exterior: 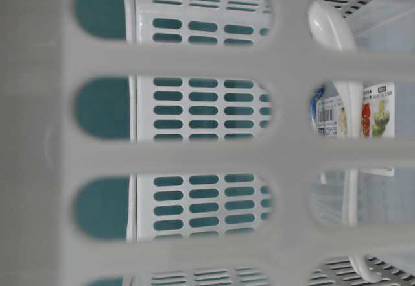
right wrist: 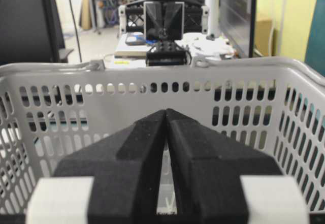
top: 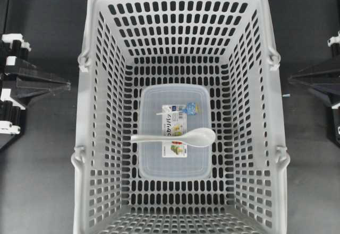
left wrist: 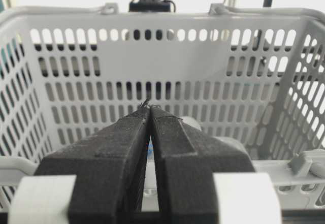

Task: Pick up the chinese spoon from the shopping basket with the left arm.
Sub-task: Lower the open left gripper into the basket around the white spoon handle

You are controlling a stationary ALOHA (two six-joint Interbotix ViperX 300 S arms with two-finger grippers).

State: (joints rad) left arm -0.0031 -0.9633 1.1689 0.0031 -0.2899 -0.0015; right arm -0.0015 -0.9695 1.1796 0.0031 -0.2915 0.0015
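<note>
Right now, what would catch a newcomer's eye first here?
A big grey shopping basket fills the overhead view. On its floor lies a clear lidded container, with a white chinese spoon resting across the lid. Black arms wait outside at both sides, jaws shut.

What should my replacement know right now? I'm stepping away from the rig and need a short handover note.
Left gripper: shut, empty, outside the shopping basket, facing its wall.
Right gripper: shut, empty, parked outside the opposite side.
Chinese spoon: lies across the lid of the clear container on the basket floor, bowl toward the overhead view's right.
Done: nothing yet.
Left: open the left fingers, reach in, grasp and lift the spoon.
</note>
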